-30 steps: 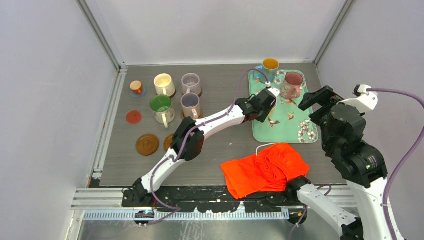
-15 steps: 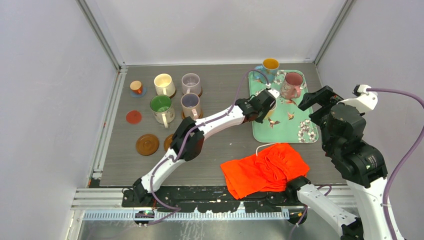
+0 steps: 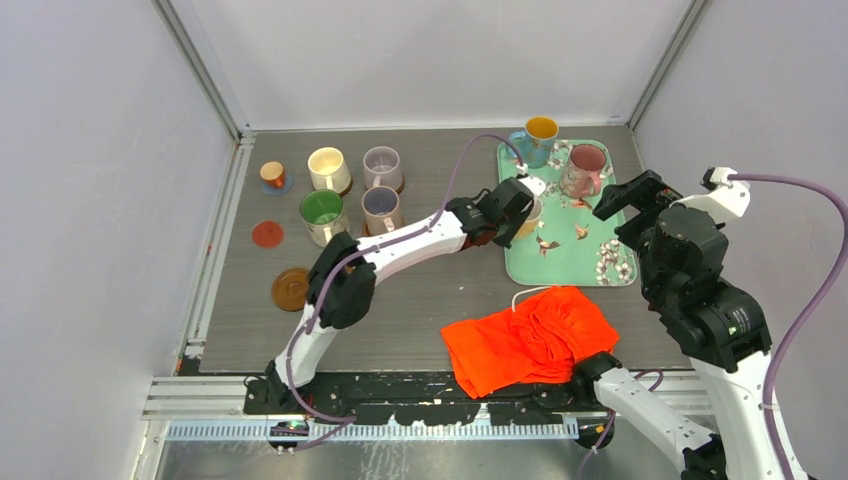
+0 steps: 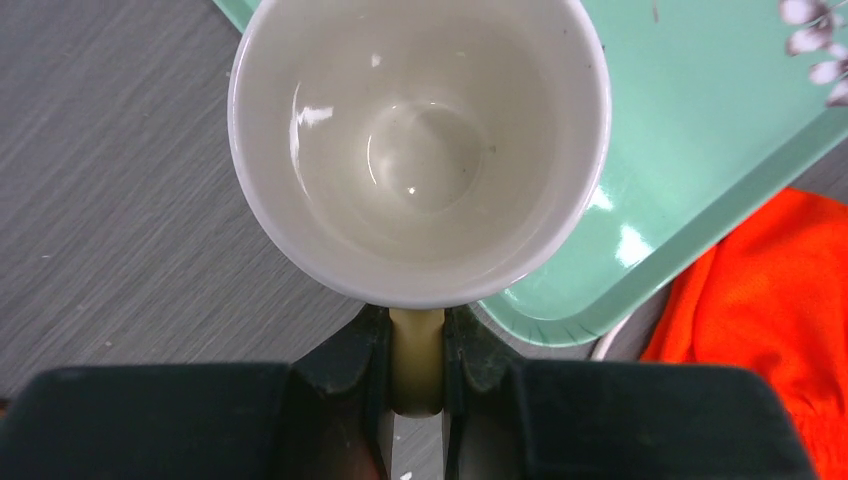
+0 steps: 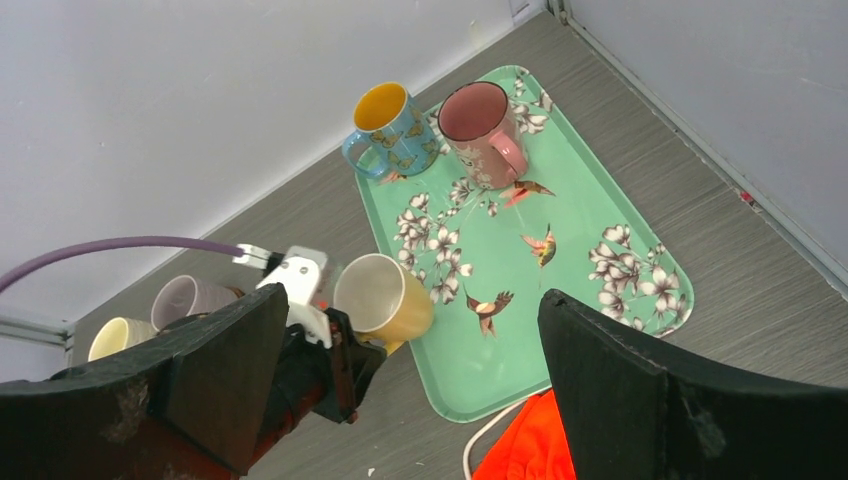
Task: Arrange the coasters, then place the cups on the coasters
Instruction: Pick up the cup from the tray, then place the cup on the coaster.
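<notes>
Left end effector (image 4: 417, 338) grips the pale cup (image 4: 420, 150) by its handle; right end effector (image 3: 628, 196) gapes, empty.

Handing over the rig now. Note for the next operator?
Left gripper: shut on the handle of the pale yellow mug with white inside, held over the teal floral tray's left edge.
Right gripper: open, above the tray's right edge.
Done: tiny copper cup on small blue coaster; four mugs grouped far left.
To do: red-orange coaster, brown grooved wooden coaster bare; pink mug on tray, blue mug with orange inside at its far corner.
</notes>
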Controlling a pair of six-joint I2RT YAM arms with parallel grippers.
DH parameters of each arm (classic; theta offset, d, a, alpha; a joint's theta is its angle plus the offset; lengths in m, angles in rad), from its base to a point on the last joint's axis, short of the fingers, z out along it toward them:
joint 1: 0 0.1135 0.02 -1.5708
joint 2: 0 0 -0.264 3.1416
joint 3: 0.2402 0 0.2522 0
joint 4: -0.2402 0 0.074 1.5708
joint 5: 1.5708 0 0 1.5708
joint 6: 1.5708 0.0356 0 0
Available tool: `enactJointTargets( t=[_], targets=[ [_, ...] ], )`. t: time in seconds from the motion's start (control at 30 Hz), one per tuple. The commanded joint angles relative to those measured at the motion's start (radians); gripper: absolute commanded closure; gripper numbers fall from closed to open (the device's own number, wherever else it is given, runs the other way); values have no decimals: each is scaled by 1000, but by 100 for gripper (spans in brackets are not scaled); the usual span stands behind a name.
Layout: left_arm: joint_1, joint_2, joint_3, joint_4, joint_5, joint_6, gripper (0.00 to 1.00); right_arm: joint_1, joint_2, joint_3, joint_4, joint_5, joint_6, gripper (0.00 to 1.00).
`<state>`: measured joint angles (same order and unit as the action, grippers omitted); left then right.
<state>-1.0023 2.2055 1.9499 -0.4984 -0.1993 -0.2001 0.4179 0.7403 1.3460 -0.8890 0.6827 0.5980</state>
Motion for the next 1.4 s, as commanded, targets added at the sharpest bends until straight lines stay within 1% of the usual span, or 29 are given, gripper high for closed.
enactJointTargets(
  t=[0.0, 0.27, 0.63, 0.8, 1.03, 1.37],
  targets=[
    [-2, -200, -32, 162, -48, 21, 100, 1, 23, -8, 56, -30, -12, 0],
    [42, -398, -178, 143, -141, 4, 100, 1, 55, -34, 74, -81, -13, 0],
    [154, -635, -388, 116, -215, -55, 100, 1, 87, -59, 80, -152, -12, 0],
    [216, -744, -476, 98, -228, -75, 100, 1, 89, -81, 85, -155, -8, 0],
    [308, -864, -549, 48, -262, -95, 100, 1, 93, -85, 93, -155, -18, 0],
    [492, -982, -641, -4, -300, -152, 100, 2, 132, -76, 88, -191, -35, 0]
  ],
)
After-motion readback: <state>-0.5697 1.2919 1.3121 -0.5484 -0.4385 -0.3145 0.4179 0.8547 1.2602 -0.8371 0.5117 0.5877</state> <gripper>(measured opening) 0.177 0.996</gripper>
